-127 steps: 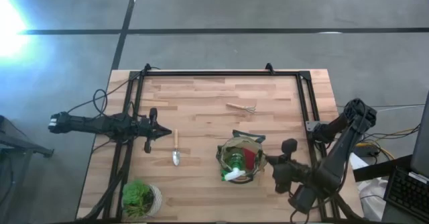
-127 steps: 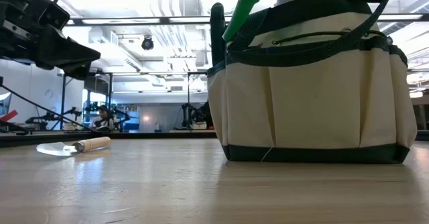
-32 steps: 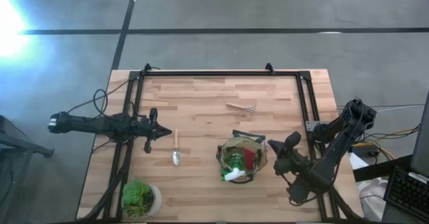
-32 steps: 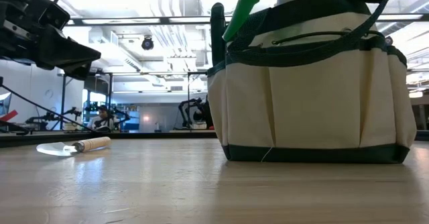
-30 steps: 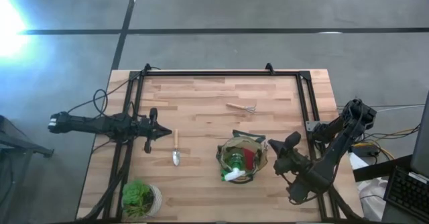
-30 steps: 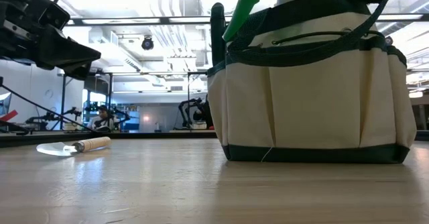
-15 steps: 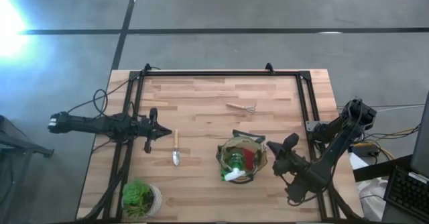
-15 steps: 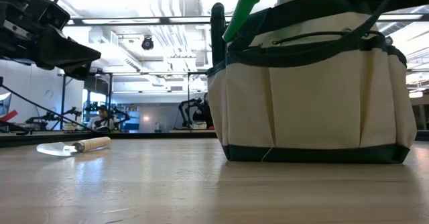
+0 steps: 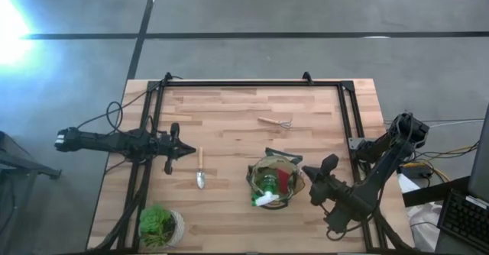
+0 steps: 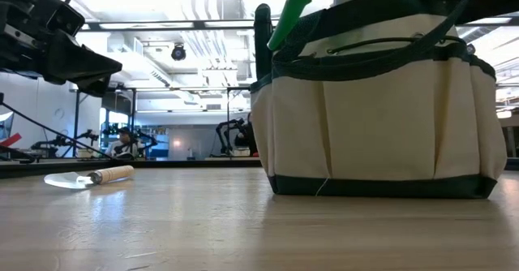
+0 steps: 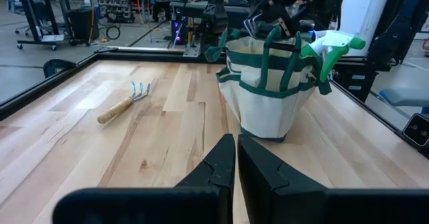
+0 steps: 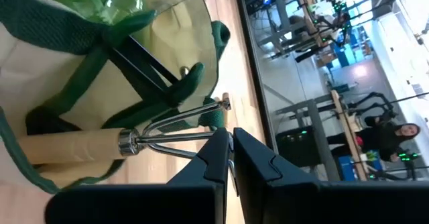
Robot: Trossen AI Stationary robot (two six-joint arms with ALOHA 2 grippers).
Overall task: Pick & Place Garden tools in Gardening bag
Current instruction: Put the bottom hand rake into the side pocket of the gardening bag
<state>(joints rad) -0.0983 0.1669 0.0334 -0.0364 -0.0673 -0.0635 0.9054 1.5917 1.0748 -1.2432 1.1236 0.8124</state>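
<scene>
Currently my right gripper (image 9: 308,169) sits just beside the bag (image 9: 276,182), on the side away from the trowel (image 9: 200,171), with its fingers pressed together and holding a fork by its metal tines. In the right wrist view the wooden-handled fork (image 12: 127,142) hangs from my fingertips, handle toward the bag, its metal tines reaching out past a green strap (image 12: 191,80). My left gripper (image 9: 183,153) waits close to the trowel, on the side away from the bag, fingers likewise pressed together but empty.

Tool locations, relative to the bag:
- Spray bottle (image 9: 267,188): inside, nozzle sticking up over the rim.
- Red item (image 9: 285,180): inside, next to the bottle.
- Trowel: on the table, well apart from the bag, toward my left arm.
- Rake (image 9: 275,122): on the table, well apart, toward the far rail.

Hazards, as I judge them:
- The fork is not fully down in the bag. A careless release from my right fingers could tip it out over the rim.
- My right fingertips are near a strap. Pulling away at the wrong angle could hook it and drag or topple the bag, spilling what is inside.
- The bag is soft-sided. A sideways push could fold the wall and narrow the mouth for the two tools not yet loaded.
</scene>
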